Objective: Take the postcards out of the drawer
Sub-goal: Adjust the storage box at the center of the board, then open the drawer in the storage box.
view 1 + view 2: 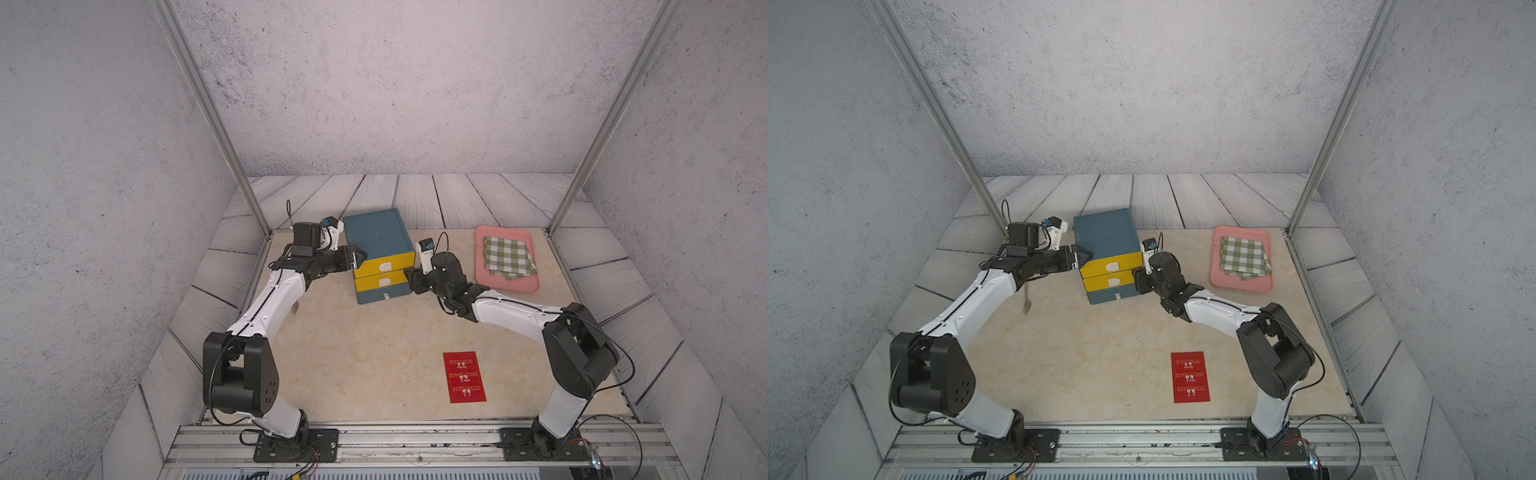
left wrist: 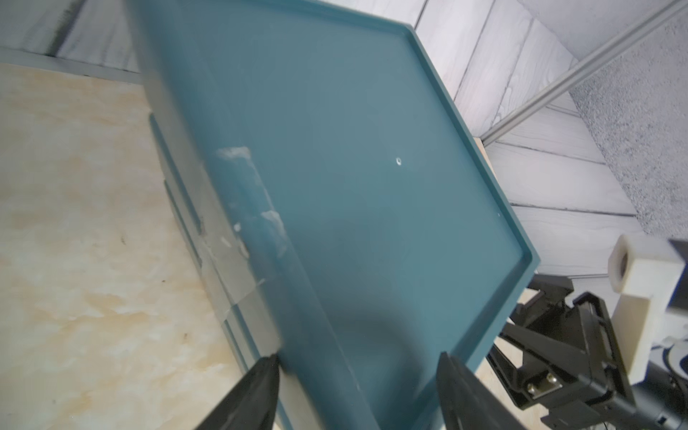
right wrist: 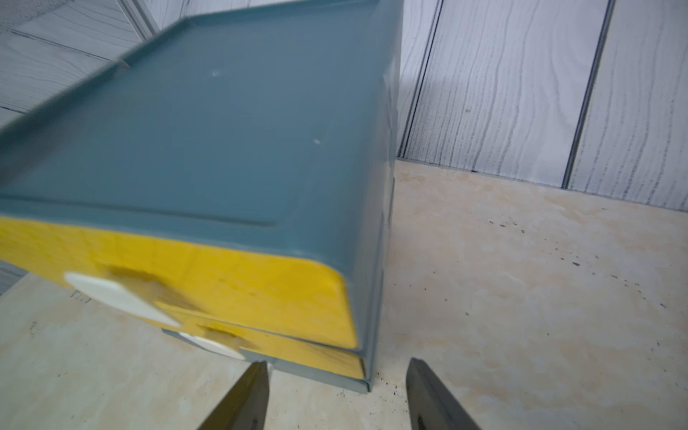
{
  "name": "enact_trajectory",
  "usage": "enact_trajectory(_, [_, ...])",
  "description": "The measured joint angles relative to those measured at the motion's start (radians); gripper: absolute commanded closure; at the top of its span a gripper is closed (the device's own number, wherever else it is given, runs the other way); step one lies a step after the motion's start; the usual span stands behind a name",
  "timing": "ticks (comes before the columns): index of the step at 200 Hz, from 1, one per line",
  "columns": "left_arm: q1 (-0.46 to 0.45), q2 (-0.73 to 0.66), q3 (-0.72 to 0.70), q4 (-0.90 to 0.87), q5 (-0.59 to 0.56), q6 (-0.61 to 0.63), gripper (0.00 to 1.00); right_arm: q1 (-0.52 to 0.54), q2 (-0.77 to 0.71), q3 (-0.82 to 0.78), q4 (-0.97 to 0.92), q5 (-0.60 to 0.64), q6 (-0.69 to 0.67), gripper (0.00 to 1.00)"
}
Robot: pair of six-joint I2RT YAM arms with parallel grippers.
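The red postcards lie flat on the table near its front right, white lettering up. The blue cabinet stands at the back centre with both yellow drawers pushed in: the upper drawer and the lower drawer. My left gripper is open, its jaws astride the cabinet's upper left front corner. My right gripper is open and empty, just off the cabinet's lower right front corner.
A pink tray holding a folded green-white checked cloth sits at the back right. A fork lies on the table under the left arm. Metal posts and walls close in both sides.
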Motion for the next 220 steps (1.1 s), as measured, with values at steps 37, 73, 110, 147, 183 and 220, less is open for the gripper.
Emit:
enact_trajectory(37, [-0.051,-0.057,-0.047,0.004,-0.031,-0.003,0.27,-0.023,0.004,0.026,-0.032,-0.040,-0.005,0.37])
enact_trajectory(73, [-0.066,-0.118,-0.057,-0.036,-0.057,0.013,0.26,-0.028,0.002,0.005,-0.036,-0.071,-0.016,0.30])
enact_trajectory(110, [-0.068,-0.146,0.055,-0.108,-0.097,0.053,0.24,-0.027,0.000,-0.068,-0.039,-0.161,-0.038,0.18])
enact_trajectory(147, [-0.068,-0.053,0.243,-0.113,-0.094,0.091,0.24,-0.004,0.000,-0.137,0.002,-0.177,-0.052,0.13])
enact_trajectory(183, [-0.068,0.093,0.275,-0.088,-0.069,0.095,0.25,0.062,0.000,-0.157,0.073,-0.116,-0.074,0.12])
enact_trajectory(220, [-0.069,0.171,0.276,-0.051,-0.038,0.099,0.25,0.128,0.009,-0.198,0.230,-0.012,-0.087,0.12])
